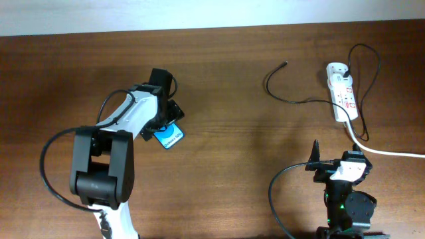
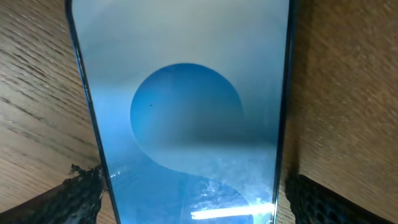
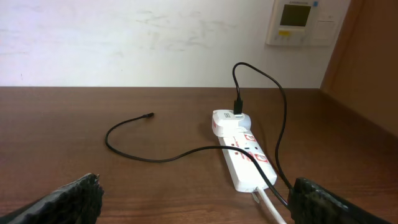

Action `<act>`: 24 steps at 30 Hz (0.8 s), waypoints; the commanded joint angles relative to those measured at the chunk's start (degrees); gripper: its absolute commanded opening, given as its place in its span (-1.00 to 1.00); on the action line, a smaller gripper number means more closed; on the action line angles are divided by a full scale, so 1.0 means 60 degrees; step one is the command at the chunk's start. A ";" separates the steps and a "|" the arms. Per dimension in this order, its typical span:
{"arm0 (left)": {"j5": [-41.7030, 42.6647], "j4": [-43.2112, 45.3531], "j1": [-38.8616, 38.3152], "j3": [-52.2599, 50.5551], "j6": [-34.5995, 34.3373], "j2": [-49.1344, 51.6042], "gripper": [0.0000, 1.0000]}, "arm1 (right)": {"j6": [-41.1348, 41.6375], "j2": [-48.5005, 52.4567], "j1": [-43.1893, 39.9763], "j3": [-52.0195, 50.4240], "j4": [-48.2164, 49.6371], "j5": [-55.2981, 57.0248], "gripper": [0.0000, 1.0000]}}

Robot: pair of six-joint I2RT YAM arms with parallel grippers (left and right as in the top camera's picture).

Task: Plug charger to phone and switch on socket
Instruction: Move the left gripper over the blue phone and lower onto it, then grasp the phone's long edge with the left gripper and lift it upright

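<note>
The phone (image 1: 171, 138) lies on the wooden table, mostly hidden under my left wrist; its blue screen fills the left wrist view (image 2: 186, 112). My left gripper (image 1: 165, 128) is open, with a finger on each side of the phone (image 2: 193, 202). The white socket strip (image 1: 342, 96) lies at the far right and also shows in the right wrist view (image 3: 245, 158). The charger's white adapter (image 3: 229, 118) sits in the strip's far end. Its black cable (image 1: 292, 101) loops across the strip, and the connector tip (image 1: 285, 64) lies free on the table (image 3: 148, 115). My right gripper (image 1: 334, 162) is open and empty (image 3: 196, 199), short of the strip.
The strip's thick white cord (image 1: 392, 153) runs off to the right edge, past my right arm. A white wall with a control panel (image 3: 295, 18) stands behind the table. A wooden side panel (image 3: 373, 74) rises at the right.
</note>
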 commanded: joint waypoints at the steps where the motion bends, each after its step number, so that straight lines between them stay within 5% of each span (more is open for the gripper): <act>1: 0.0175 -0.0058 0.0007 0.0095 0.0117 0.0113 0.98 | 0.0058 -0.0055 0.0018 -0.0044 -0.0069 -0.0025 0.97; 13: -0.0233 -0.0346 0.0044 0.0022 -0.1180 0.0113 0.99 | 0.0058 -0.0055 0.0018 -0.0044 -0.0069 -0.0025 0.97; 24: -0.0237 -0.0237 0.0291 0.0022 -0.1177 0.0423 0.91 | 0.0058 -0.0055 0.0018 -0.0044 -0.0069 -0.0025 0.97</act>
